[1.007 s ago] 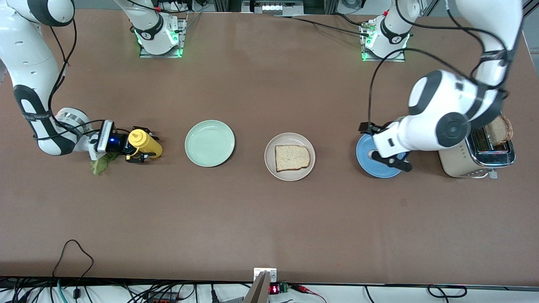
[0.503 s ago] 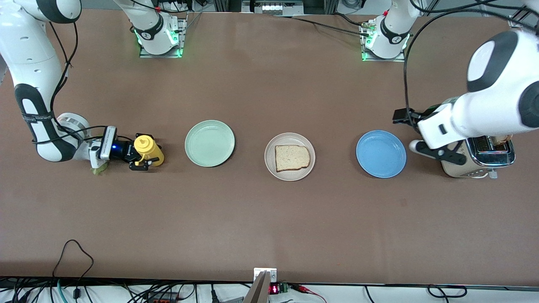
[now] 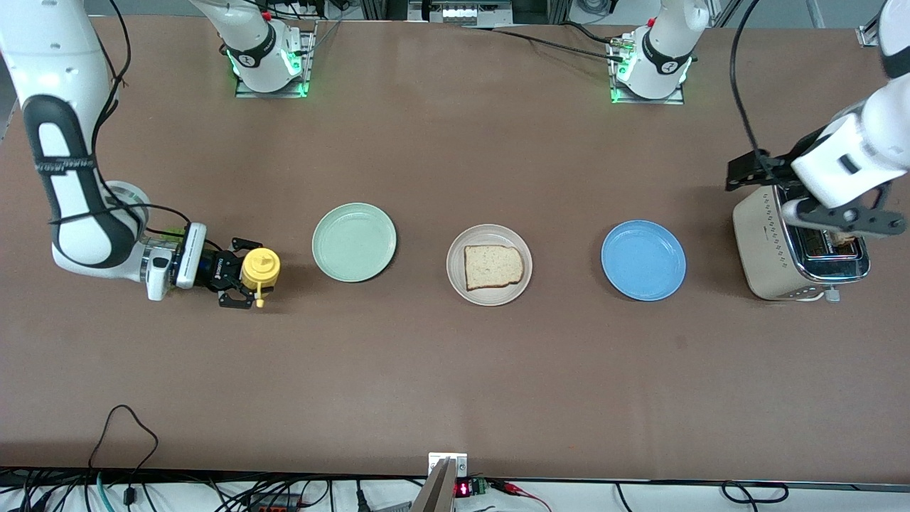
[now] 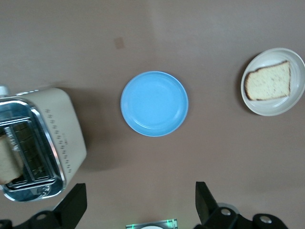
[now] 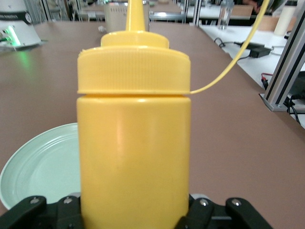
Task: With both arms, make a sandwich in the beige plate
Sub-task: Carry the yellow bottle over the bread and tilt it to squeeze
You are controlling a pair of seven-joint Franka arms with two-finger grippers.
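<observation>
A: What lies on the table [image 3: 455,370]?

B: A row, all about equally near the camera. At the right arm's end, the right end effector [image 3: 238,282] grips an upright yellow bottle [image 3: 260,269]. Next sits a green plate [image 3: 354,242], then the beige plate [image 3: 489,290] holding one bread slice [image 3: 493,267], then a blue plate [image 3: 643,260].

A: And the other arm?

B: The left end effector [image 4: 140,206] hangs spread wide and empty above the toaster [image 3: 764,242] at its end.

Brown table [image 3: 455,370] bears mint plate [image 3: 354,242], beige plate [image 3: 489,265], blue plate [image 3: 643,260], toaster [image 3: 771,242]
</observation>
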